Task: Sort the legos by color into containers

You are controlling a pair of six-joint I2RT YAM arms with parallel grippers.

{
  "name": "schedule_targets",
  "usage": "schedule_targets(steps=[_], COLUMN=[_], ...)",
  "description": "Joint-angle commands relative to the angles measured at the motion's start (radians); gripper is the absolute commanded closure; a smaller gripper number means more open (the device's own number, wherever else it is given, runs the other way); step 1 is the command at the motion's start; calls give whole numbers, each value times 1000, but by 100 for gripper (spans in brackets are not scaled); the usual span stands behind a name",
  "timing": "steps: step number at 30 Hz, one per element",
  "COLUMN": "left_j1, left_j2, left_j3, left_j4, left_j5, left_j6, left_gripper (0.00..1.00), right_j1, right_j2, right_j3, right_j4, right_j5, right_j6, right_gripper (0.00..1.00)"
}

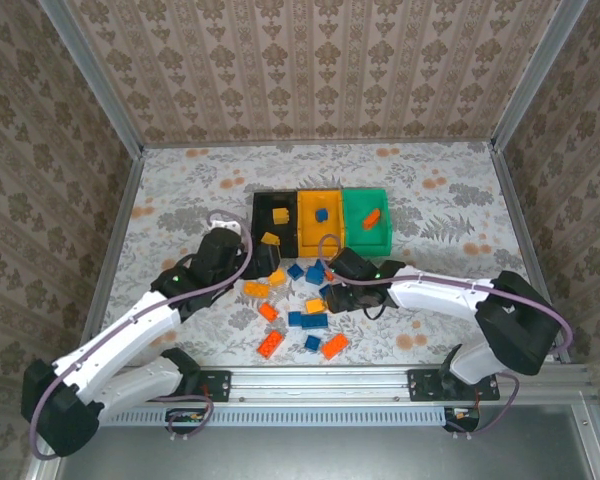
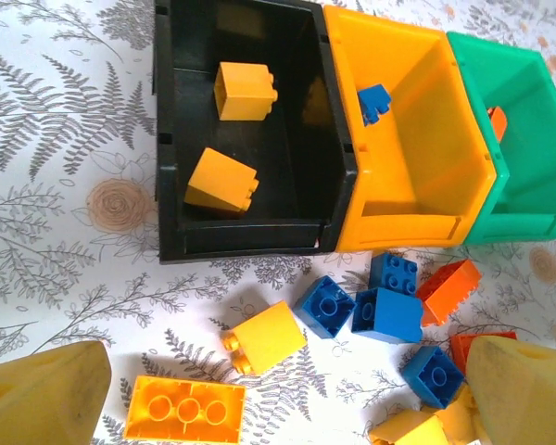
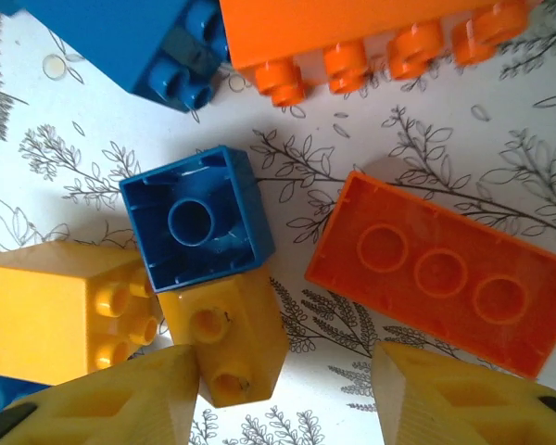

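The containers stand joined in a row: black bin, yellow-orange bin, green bin. Two yellow legos lie in the black bin, a blue one in the yellow-orange bin, and an orange one in the green bin. My left gripper hangs open just before the black bin, above a yellow brick and a flat yellow-orange brick. My right gripper is open low over the pile. A yellow brick lies against its left finger.
Loose blue bricks, orange bricks and yellow ones lie scattered on the patterned table in front of the bins. A blue brick rests against the yellow brick by my right gripper. Metal rails edge the table.
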Motion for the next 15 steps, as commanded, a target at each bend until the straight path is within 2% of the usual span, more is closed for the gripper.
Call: schedule_targets(steps=[1,15], left_j1=[16,48], left_j2=[-23,-35], left_j3=[-22,-36], left_j4=[-39,-50], left_j5=[-24,-14], left_j6=[-36,-41], left_gripper=[0,0], right_j1=[14,49], right_j2=[29,142], right_j3=[35,94], right_j4=[15,-3], right_j5=[8,63], right_j6=[-21,-38], right_gripper=[47,43])
